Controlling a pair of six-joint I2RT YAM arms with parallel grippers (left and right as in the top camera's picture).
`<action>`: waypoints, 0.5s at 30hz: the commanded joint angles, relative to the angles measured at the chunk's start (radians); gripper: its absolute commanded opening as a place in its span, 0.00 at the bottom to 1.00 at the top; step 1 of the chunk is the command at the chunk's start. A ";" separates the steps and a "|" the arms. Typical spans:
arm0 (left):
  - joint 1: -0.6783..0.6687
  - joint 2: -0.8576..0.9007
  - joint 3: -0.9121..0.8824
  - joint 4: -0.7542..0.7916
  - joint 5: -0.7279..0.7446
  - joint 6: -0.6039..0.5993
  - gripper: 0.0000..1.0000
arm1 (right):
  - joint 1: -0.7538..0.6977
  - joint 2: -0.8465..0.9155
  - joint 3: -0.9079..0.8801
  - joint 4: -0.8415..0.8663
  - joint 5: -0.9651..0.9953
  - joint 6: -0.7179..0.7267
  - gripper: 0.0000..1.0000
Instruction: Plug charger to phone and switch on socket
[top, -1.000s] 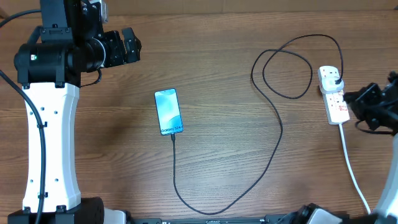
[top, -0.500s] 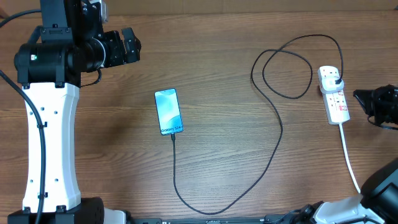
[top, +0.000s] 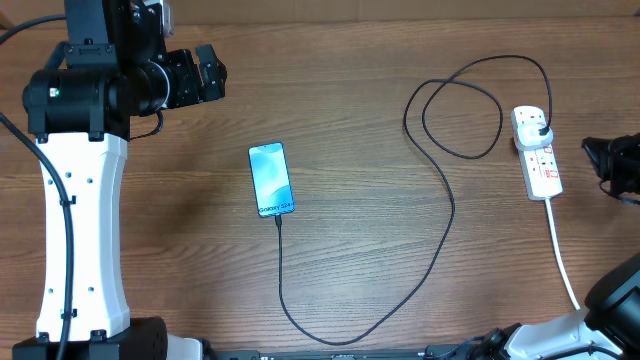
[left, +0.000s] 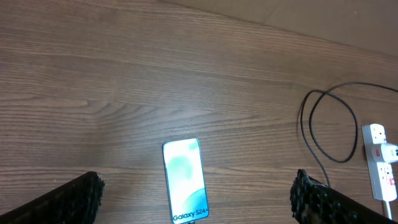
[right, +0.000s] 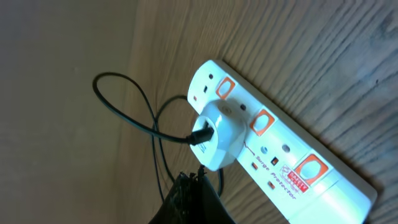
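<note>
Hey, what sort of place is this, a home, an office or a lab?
Probably a robotics lab bench: a white robot arm stands at a wooden table, where a phone, charger and socket are laid out like a test setup.

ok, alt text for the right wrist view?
White socket strip lying diagonally on a wooden table, with the charger plugged into it through a white adapter, its black cable looping away left. Three orange-red switches line the strip; the right gripper shows dark at the bottom edge.
</note>
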 joint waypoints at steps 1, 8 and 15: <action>-0.002 0.006 0.011 0.003 -0.010 0.015 1.00 | -0.002 0.020 0.014 0.019 0.008 0.036 0.04; -0.002 0.006 0.011 0.003 -0.010 0.015 0.99 | -0.002 0.117 0.013 0.057 -0.030 0.063 0.04; -0.002 0.006 0.011 0.003 -0.010 0.015 1.00 | -0.001 0.217 0.013 0.120 -0.053 0.063 0.04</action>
